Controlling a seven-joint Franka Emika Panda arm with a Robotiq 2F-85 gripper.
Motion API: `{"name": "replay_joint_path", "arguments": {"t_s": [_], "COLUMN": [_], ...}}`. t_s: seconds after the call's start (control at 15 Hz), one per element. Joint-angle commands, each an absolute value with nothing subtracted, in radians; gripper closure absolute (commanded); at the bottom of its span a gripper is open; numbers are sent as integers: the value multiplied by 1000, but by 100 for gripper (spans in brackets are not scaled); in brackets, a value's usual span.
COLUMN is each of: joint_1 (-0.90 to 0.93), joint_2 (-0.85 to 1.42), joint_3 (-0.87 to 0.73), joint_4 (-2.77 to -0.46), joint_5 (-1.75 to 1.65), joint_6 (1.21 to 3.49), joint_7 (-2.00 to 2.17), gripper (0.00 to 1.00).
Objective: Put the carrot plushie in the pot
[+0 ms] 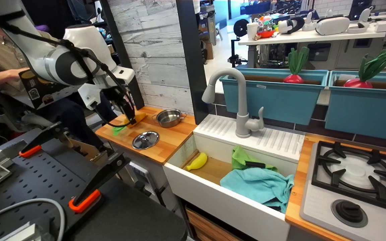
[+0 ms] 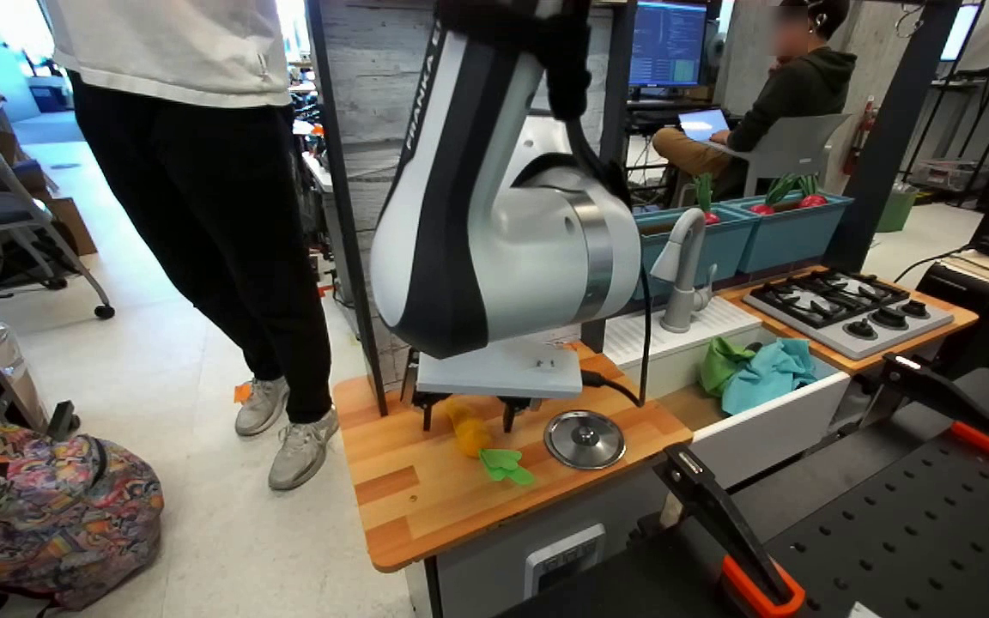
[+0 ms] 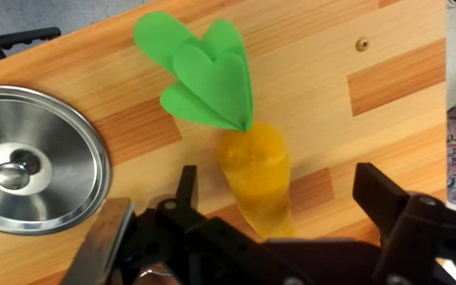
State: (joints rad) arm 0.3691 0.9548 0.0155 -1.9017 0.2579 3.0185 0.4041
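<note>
The carrot plushie (image 3: 257, 170), orange with green leaves, lies on the wooden counter; it shows in both exterior views (image 1: 140, 117) (image 2: 470, 433). My gripper (image 3: 277, 165) is open and points down over it. In the wrist view the fingers stand on either side of the carrot's body, with gaps at both sides. In the exterior views the gripper (image 1: 132, 121) (image 2: 467, 419) is low over the plushie; its exact height is hard to tell. The silver pot (image 1: 168, 123) stands upright on the counter behind the plushie, open at the top. The arm hides it in an exterior view.
A metal lid (image 1: 146, 140) lies on the counter near the plushie, also in the wrist view (image 3: 71, 150). A wood panel wall (image 1: 159, 60) rises behind the pot. The white sink (image 1: 226, 201) beside the counter holds a yellow banana (image 1: 197, 162) and cloths (image 1: 256, 185). A faucet (image 1: 242, 100) stands behind it.
</note>
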Motion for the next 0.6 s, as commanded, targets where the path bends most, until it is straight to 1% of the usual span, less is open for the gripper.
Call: {"name": "replay_joint_path", "arguments": {"t_s": [0.0,0.27,0.53], "joint_1": [390,383,397], "joint_2": [1013,1019,981], "joint_3": [-14,-6,-1], "joint_4": [-1814,-1800,-1850], "joint_5": [244,239,228], "joint_6": [2957,2936,2941], "joint_7": [422,411,394], "gripper": [26,58,88]}}
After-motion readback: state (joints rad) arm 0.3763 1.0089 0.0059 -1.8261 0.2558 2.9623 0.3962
